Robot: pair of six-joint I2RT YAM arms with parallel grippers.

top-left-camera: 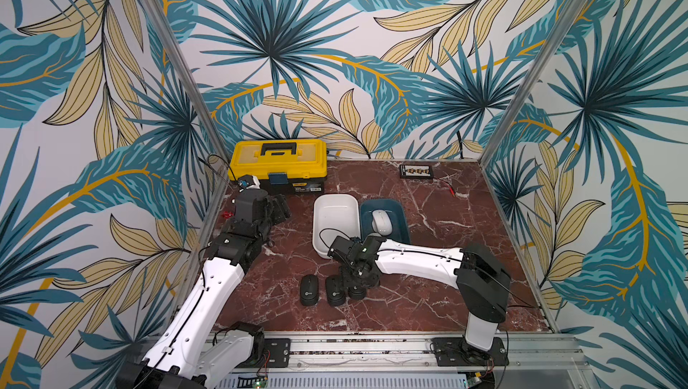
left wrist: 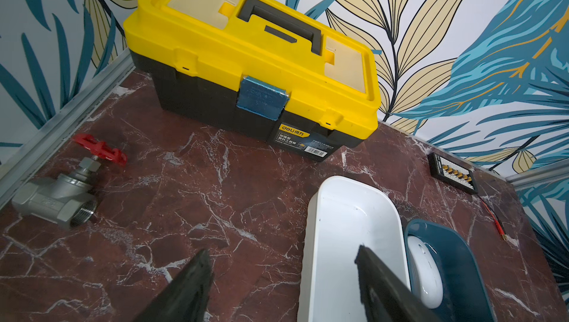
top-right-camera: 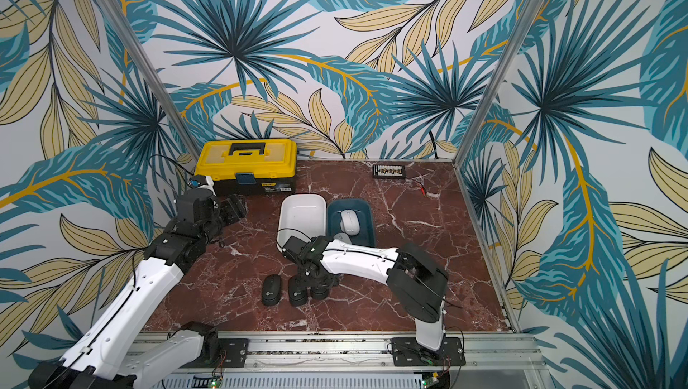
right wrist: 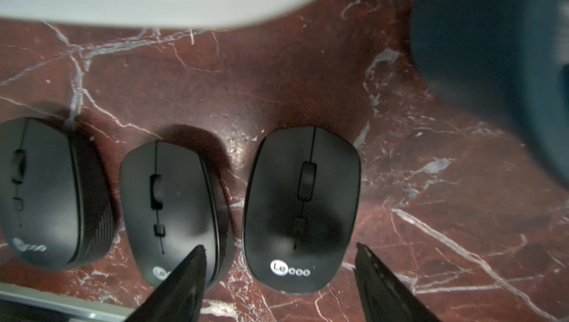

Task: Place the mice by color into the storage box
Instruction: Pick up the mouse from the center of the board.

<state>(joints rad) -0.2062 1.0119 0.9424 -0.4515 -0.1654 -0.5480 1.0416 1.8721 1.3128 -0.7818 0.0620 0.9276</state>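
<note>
Spread apart and holding nothing, the right gripper (right wrist: 280, 246) hangs low over a row of three black mice on the red marble tabletop (top-left-camera: 446, 212). Seen from the right wrist, the rightmost black mouse (right wrist: 301, 209), its "Lecoo" logo legible, lies between the fingers. One fingertip (right wrist: 191, 271) overlaps the middle black mouse (right wrist: 169, 209); whether either finger touches a mouse I cannot tell. The leftmost black mouse (top-left-camera: 309, 289) lies just beside the middle one.

Behind the row, a white bin (top-left-camera: 318, 219) and a teal bin (top-left-camera: 403, 219) stand side by side. One white mouse (top-left-camera: 380, 220) lies in the teal bin, and a second white mouse (top-right-camera: 341, 237) shows partly there, under the right arm.

The left gripper (left wrist: 281, 248) hovers in front of the yellow toolbox (top-left-camera: 278, 162), fingers parted with nothing between them. A steel valve with a red handwheel (left wrist: 55, 197) and a small black connector board (top-left-camera: 417, 172) lie near the walls.
</note>
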